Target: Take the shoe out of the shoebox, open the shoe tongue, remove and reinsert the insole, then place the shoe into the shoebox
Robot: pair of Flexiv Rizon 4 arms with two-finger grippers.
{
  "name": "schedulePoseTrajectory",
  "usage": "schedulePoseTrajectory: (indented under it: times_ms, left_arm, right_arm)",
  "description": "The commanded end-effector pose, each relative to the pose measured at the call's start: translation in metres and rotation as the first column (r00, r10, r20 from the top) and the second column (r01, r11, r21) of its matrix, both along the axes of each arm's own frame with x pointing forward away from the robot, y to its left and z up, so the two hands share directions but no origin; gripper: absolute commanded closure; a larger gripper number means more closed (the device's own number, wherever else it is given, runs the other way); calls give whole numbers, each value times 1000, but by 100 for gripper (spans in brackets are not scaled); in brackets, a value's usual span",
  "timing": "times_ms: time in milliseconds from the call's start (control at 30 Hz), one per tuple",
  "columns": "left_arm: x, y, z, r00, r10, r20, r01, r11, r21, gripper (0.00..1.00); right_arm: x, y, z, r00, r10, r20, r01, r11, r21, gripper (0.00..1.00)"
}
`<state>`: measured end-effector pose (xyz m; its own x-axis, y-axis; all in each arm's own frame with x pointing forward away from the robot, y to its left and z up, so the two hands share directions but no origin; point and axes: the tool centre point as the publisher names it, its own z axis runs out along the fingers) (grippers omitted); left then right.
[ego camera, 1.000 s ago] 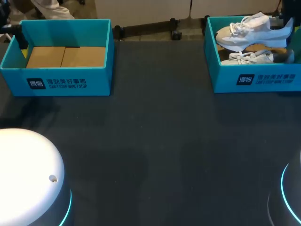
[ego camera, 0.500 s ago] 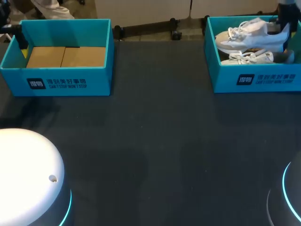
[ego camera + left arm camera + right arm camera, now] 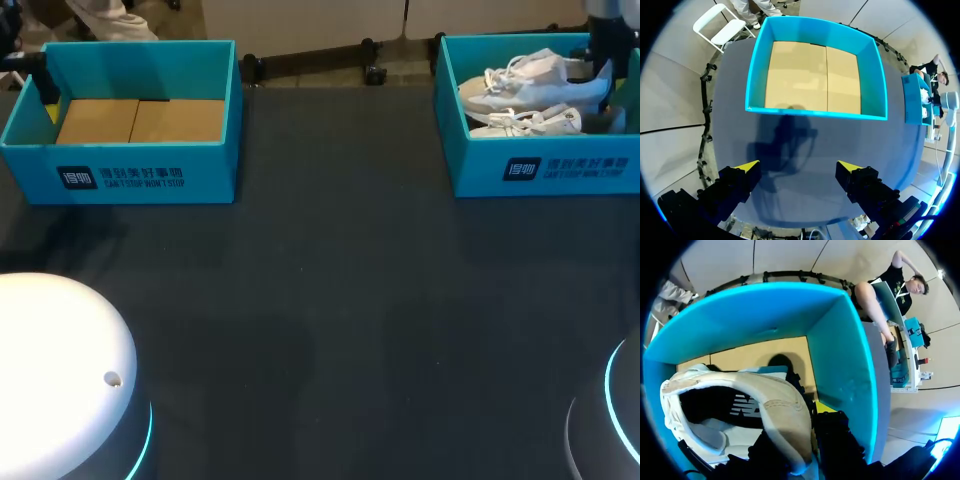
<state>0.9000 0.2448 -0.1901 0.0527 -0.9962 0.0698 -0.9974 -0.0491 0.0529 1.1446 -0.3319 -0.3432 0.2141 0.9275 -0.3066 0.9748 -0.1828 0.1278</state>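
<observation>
Head view showed the dark table (image 3: pixel 340 300) as the widest thing, spread beneath both arms. On it stood two teal shoeboxes without lids. The left shoebox (image 3: pixel 120 165) lay well ahead of the left claw (image 3: pixel 797 167), its plain brown cardboard floor bare. The right shoebox (image 3: pixel 545 170) sat directly under the right claw (image 3: pixel 807 440), its far and side walls rising around the fingers. Inside that box, the shoe (image 3: pixel 530 85) was a pale cream-white low trainer with white laces bunched over the tongue, a light sole and a dark lining that carried a white mark. It was upright with the toe pointing away from the right claw and the heel at the claw. A second shoe (image 3: pixel 530 122) of the same kind lay just beside it, on the near side of the box. The right claw was clamped on the shoe's heel collar, one finger within the opening and the other outside against the box wall. The left claw hung over bare table with its yellow tips spread wide apart, gripping nothing.
</observation>
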Motion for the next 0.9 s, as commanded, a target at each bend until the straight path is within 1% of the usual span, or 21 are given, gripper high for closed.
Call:
schedulePoseTrajectory:
  times_ms: [33,200,467,667,900]
  left_arm:
    - [0,0,0,1000,0,-2,0,1000,3,0]
    - [0,0,0,1000,0,-2,0,1000,3,0]
    - [0,0,0,1000,0,-2,0,1000,3,0]
    - [0,0,0,1000,0,-2,0,1000,3,0]
    - [0,0,0,1000,0,-2,0,1000,3,0]
  right_arm:
    - [12,-3,-11,999,8,-32,-8,1000,14,100]
    - [14,-7,-17,999,7,-38,-6,1000,22,100]
    - [13,-6,-21,999,17,-51,-15,999,37,100]
    - [16,-7,-24,998,29,-61,-26,999,41,100]
    - [15,-4,-36,995,34,-89,-30,998,49,100]
